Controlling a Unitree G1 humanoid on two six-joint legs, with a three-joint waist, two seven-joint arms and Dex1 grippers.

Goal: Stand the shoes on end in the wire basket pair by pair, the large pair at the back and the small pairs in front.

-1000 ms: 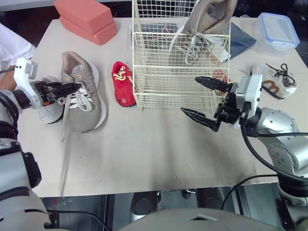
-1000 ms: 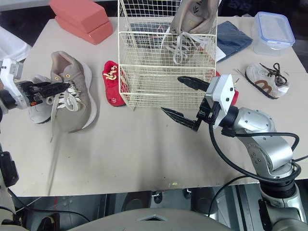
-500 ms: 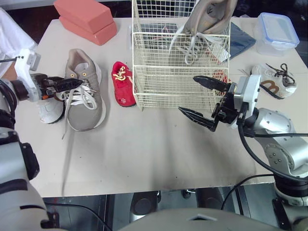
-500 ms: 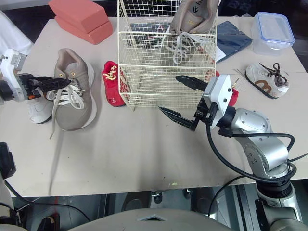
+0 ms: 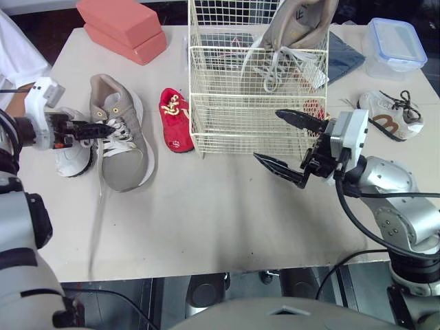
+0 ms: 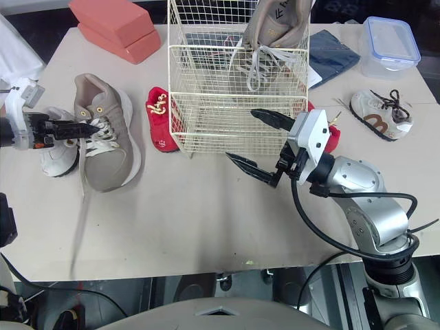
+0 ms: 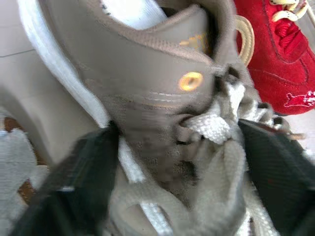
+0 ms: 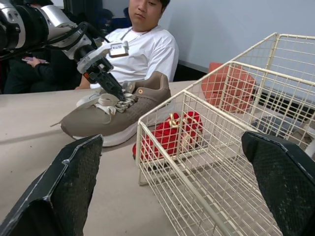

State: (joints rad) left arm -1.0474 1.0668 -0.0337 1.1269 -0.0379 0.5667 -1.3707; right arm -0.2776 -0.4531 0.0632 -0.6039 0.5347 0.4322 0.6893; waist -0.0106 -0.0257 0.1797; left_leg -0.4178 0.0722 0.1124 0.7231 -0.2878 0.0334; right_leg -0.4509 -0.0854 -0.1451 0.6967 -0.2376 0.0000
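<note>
Swung slightly since the earlier frame, the tan shoe (image 5: pixel 122 144) near the tabletop's (image 5: pixel 206 213) left edge lies on its sole, toe toward the near edge, with the left gripper (image 5: pixel 104 128) closing on its laces. Six shoes in all: two tan, two red shoes (image 5: pixel 175 118), two white shoes (image 5: pixel 392 118). The second tan shoe (image 5: pixel 297 26) stands in the one wire basket (image 5: pixel 240 103). The right gripper (image 5: pixel 267 135) is spread wide and empty before the basket.

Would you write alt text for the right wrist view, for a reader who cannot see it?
The right gripper, fingers open, frames a cream wire basket. Past it on the table, the left gripper is closing on the laces of a taupe sneaker beside a small red shoe. A person in white sits behind.
</note>
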